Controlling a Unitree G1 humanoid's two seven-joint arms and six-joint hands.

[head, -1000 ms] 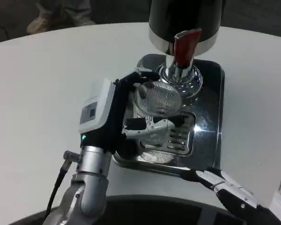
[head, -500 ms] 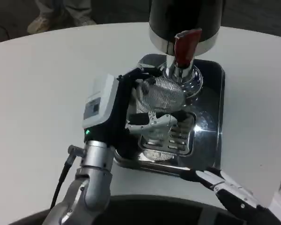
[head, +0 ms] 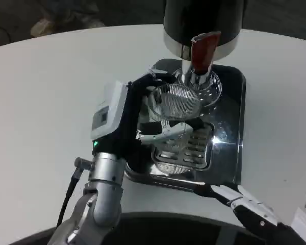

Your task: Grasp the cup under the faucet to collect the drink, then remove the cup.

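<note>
Cup [head: 173, 102], clear and ribbed, sits over the chrome drip tray [head: 229, 148] just below the faucet [head: 199, 76] and its red lever [head: 203, 48], gripped by the left hand [head: 143, 120]. Grasp done; filling and removal seemingly remain. Right hand [head: 245, 206] rests spread on the bench [head: 51, 92].

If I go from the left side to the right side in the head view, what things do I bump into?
Left hand → cup → red faucet lever → right edge of the shiny drip tray → right hand, low at the picture's bottom.
</note>
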